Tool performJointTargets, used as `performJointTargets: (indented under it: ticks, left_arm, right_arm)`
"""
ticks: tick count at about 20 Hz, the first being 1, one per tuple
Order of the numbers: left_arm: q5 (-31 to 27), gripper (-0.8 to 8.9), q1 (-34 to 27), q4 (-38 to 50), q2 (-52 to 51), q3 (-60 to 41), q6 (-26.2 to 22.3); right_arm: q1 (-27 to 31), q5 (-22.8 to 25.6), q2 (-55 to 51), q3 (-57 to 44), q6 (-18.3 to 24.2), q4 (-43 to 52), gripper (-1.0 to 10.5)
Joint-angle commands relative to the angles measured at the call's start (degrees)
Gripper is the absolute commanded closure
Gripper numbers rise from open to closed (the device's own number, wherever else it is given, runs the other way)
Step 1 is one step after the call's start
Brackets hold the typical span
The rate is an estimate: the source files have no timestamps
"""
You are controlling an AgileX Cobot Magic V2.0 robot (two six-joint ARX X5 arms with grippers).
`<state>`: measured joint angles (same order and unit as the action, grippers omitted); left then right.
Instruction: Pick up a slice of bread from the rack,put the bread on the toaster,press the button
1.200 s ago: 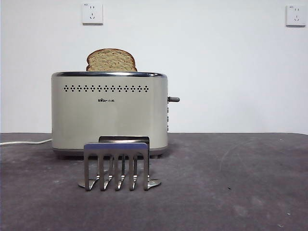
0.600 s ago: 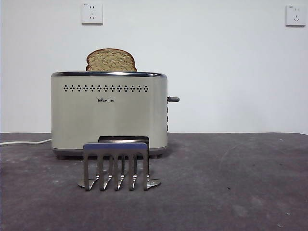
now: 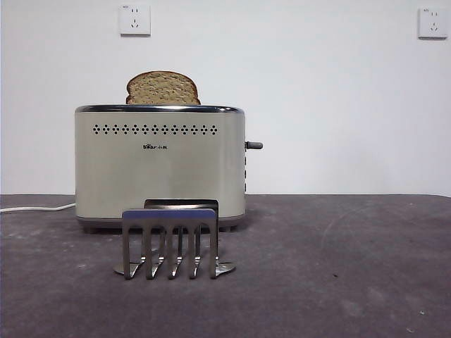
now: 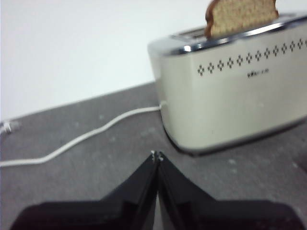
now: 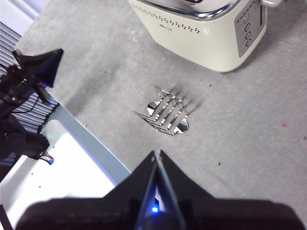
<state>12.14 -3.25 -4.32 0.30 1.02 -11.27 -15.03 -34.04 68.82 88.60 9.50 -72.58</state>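
Atop the toaster, the slice of bread stands upright in a slot w/ only its rounded upper part above the chrome rim, about midway along the toaster's length. It sits high, so I judge the lever hasn't gone down yet; the press looks like the step left. The knob sticks out sideways from the narrow end, up near the top, w/ bare wall behind and nothing beside it, so there's free room to come at it from above or from that side.

The rack is just in front of the toaster, low, no bread in its prongs; it's near the toaster's base but whether they touch I can't tell from the level view. It doesn't block the knob end.

Left gripper hangs back near the toaster's other narrow end, by the white power cord, jaws pressed together, holding nothing. Right gripper is high over the table, looking down on rack and toaster, jaws likewise closed tip to tip and empty; the panel end w/ round controls faces it, though the lever is prob. cut off at the frame's corner.

Table on the knob side is open, dark mat w/ no obstacles. The cord trails off on the far side, away from the work.
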Motion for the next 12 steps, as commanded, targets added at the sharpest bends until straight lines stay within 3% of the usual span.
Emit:
performJointTargets:
  ticks: [1,6,12]
  left_arm:
    - [-0.1,8.16,-0.2,-3.0,-0.2,-0.8,0.8]
    - [0.2,8.16,-0.2,-5.4,-0.2,-0.8,6.4]
    - [-0.1,8.16,-0.2,-5.4,-0.2,-0.8,6.6]
  right_arm:
    - [0.0,-0.1,0.0,-0.4,0.5,0.1,9.5]
    - [0.0,-0.1,0.0,-0.3,0.5,0.1,9.5]
    - [0.0,-0.1,0.0,-0.3,0.5,0.1,9.5]
